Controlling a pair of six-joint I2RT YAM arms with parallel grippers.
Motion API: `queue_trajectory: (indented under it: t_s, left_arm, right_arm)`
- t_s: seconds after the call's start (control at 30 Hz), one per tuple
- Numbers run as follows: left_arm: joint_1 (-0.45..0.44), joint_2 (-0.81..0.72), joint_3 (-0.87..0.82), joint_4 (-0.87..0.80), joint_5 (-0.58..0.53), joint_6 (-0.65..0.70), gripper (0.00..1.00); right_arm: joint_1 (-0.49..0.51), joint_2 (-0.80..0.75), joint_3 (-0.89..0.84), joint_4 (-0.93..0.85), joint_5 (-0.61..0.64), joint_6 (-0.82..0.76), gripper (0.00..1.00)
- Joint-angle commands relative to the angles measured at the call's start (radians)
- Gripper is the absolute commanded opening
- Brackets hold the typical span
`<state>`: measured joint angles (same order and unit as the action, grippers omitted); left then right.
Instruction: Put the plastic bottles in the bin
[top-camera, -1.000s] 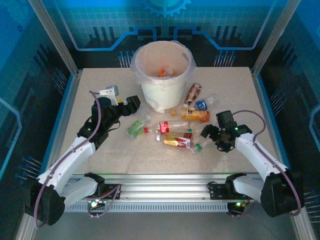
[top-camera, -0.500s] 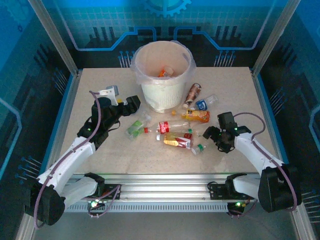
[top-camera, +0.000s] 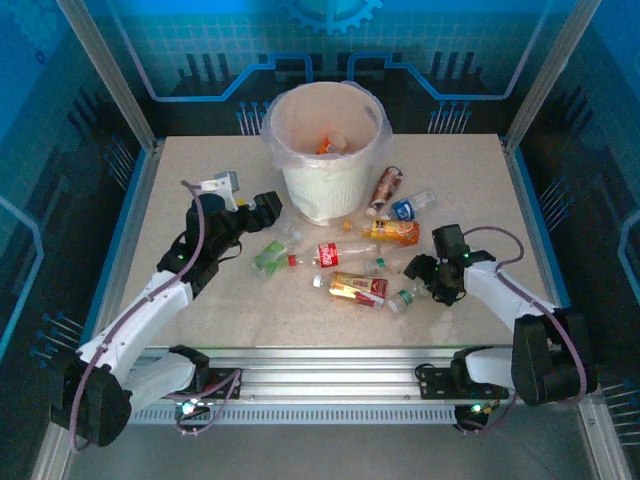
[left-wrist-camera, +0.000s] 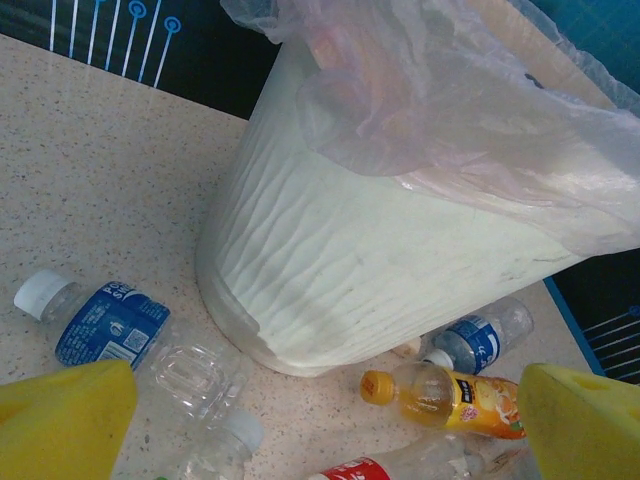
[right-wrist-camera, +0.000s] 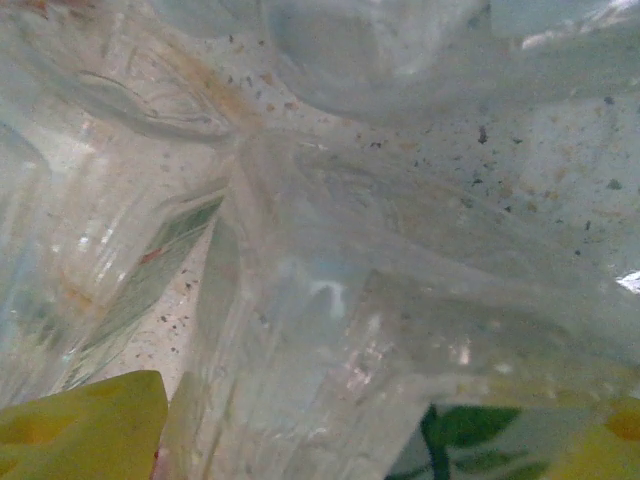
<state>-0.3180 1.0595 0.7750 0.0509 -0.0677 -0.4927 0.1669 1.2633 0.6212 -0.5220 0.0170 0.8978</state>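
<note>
Closer than a second ago, my right gripper crowds a clear bottle, whether gripped I cannot tell; my left gripper hangs wide open, empty.

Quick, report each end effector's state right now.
Left end effector: open, holding nothing.
Right end effector: against a clear plastic bottle; mostly open; whether it is closing cannot be told.

Speckled beige table, blue walls
</note>
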Motion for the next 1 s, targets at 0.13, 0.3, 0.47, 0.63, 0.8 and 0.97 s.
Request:
queue_trajectory:
  t_s: [0.13, 0.3, 0.47, 0.63, 0.8, 0.97]
  left_arm:
    - [-0.003, 0.007, 0.02, 0.015, -0.015, -0.005, 0.99]
    - [-0.004, 0.008, 0.022, 0.012, -0.016, -0.004, 0.99]
    - [-0.004, 0.01, 0.025, 0.008, -0.017, -0.005, 0.99]
    - [-0.003, 0.011, 0.027, -0.001, -0.021, -0.004, 0.99]
    - [-0.004, 0.012, 0.028, 0.0, -0.021, -0.009, 0.99]
    - [-0.004, 0.013, 0.029, -0.001, -0.02, -0.015, 0.99]
  right_arm:
    - [-0.012, 0.01, -0.009, 0.014, -0.015, -0.007, 0.76]
    - [-0.013, -0.023, -0.009, -0.008, -0.009, -0.008, 0.6]
    - [-0.012, -0.086, 0.005, -0.065, 0.0, -0.02, 0.5]
    - [0.007, -0.175, 0.061, -0.174, 0.031, -0.048, 0.42]
    - [0.038, -0.254, 0.146, -0.252, 0.065, -0.067, 0.37]
    - [0.085, -0.247, 0.313, -0.29, 0.105, -0.125, 0.31]
